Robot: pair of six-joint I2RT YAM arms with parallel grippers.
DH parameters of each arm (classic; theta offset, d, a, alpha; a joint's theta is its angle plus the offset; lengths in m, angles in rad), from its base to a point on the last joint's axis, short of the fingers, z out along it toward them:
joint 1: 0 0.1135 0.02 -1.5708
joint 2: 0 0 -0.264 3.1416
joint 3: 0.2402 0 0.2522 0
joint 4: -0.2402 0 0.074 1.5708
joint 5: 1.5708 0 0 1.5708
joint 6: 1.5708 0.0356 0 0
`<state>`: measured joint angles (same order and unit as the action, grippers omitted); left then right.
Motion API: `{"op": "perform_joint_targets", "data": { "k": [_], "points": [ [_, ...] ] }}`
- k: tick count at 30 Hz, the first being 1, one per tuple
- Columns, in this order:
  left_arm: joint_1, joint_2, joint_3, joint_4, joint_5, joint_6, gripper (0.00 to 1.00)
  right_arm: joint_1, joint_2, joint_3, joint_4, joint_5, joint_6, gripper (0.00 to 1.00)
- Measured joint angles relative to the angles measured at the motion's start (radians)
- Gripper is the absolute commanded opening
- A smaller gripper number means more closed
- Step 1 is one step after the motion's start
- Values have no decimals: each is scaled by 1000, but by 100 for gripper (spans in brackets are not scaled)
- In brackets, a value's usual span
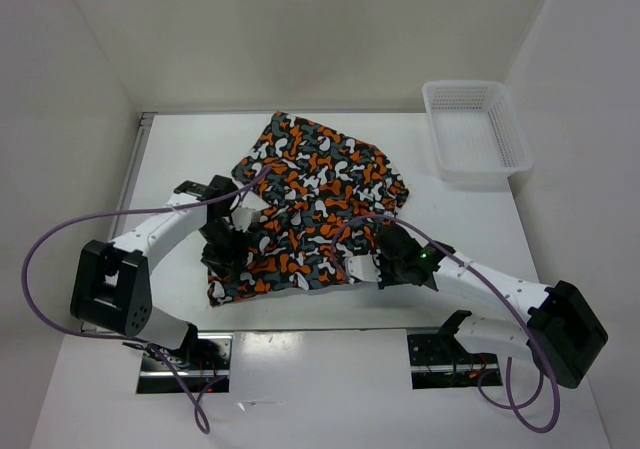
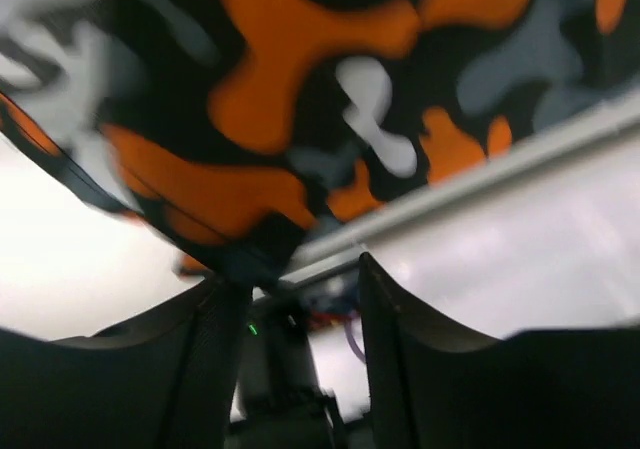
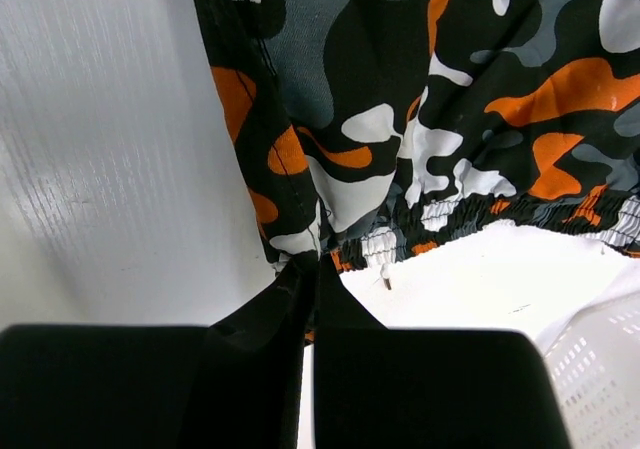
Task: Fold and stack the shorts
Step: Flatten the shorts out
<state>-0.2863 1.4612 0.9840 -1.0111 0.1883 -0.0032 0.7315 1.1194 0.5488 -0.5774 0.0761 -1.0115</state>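
Observation:
The camouflage shorts (image 1: 320, 189) lie spread across the middle of the white table, near edge towards the arms. My left gripper (image 1: 222, 252) is at their near left corner. In the left wrist view its fingers (image 2: 215, 319) stand wide apart, and blurred fabric (image 2: 280, 69) hangs just above the tips, touching the left one. My right gripper (image 1: 372, 266) is at the near right edge. In the right wrist view it (image 3: 315, 264) is shut on the hem of the shorts (image 3: 420, 99), next to the elastic waistband.
A white mesh basket (image 1: 475, 129) stands at the back right of the table, right of the shorts; its corner shows in the right wrist view (image 3: 600, 369). White walls close in the table (image 1: 180, 159) on both sides. Purple cables loop from both arms.

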Motion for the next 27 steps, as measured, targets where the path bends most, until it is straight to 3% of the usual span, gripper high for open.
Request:
{"op": "perform_joint_targets", "data": {
  "k": [6,11,14,21,27],
  "points": [
    [46,11,138,-134,66,0,57,0,0,-2,8,11,8,1],
    [202,6,306,63,91,0,63,2,-5,-33,24,16,27,1],
    [234,34,306,151,49,-1,64,2,-10,-52,25,16,31,1],
    [167,229,222,159,10,-1,64,2,-23,-66,38,19,36,1],
    [151,243,174,181,-32,-1,68,2,-23,-72,45,23,39,1]
  ]
}}
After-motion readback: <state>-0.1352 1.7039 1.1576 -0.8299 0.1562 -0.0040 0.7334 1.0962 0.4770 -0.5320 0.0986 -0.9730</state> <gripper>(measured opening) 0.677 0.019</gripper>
